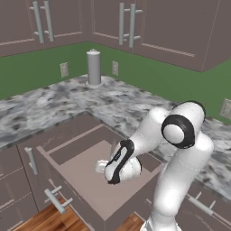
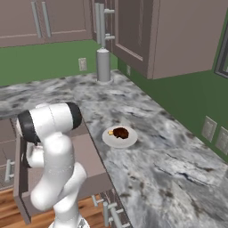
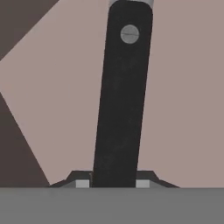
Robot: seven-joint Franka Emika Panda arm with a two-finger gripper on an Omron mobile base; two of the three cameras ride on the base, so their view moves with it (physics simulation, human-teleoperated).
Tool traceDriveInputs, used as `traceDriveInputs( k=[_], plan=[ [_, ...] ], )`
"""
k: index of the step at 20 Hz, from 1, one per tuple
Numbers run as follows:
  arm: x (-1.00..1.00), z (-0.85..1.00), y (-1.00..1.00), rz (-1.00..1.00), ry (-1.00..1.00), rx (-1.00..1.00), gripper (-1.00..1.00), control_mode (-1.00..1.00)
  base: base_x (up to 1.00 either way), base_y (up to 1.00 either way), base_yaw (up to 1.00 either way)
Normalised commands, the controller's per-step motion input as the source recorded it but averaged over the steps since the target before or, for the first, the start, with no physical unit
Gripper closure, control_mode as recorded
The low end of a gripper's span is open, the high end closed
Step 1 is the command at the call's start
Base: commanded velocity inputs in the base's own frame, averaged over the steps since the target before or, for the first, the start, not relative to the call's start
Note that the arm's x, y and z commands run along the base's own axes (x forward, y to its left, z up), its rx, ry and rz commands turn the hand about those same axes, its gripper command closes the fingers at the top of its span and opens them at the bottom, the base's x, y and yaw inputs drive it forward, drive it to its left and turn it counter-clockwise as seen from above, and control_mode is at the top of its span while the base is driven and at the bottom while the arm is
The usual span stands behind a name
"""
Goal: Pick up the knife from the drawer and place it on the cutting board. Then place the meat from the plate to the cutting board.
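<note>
Down low, the arm [image 1: 180,149] bends over the open drawer [image 1: 85,178], because the knife [image 3: 120,100] lies on the drawer's flat floor. The drawer is pulled out far, so the hand can reach in from above. On the counter [image 2: 147,147] beside the drawer sits the plate [image 2: 119,136], with the meat [image 2: 120,132] waiting on it. A grey canister [image 1: 94,67] stands far behind the drawer, out of the way. The gripper [image 3: 113,183] sits right at the knife's black handle, one finger tip on each side. Whether it squeezes yet, I cannot tell.
</note>
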Motion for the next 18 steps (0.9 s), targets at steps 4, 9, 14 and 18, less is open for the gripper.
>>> traceDriveInputs(
  k=[4, 9, 14, 18],
  plan=[
    [-0.20, 1.00, 0.01, 0.10, 0.00, -0.03, 1.00, -1.00, 0.00, 0.00, 0.00],
    [-0.09, 1.00, 0.00, 0.06, 0.02, -0.07, 1.00, -1.00, 0.00, 0.00, 0.00],
    [-0.05, 1.00, 0.00, 0.03, 0.10, -0.12, 1.00, -1.00, 0.00, 0.00, 0.00],
    [0.00, 1.00, 0.00, 0.00, 0.23, -0.05, 1.00, -1.00, 0.00, 0.00, 0.00]
  ],
)
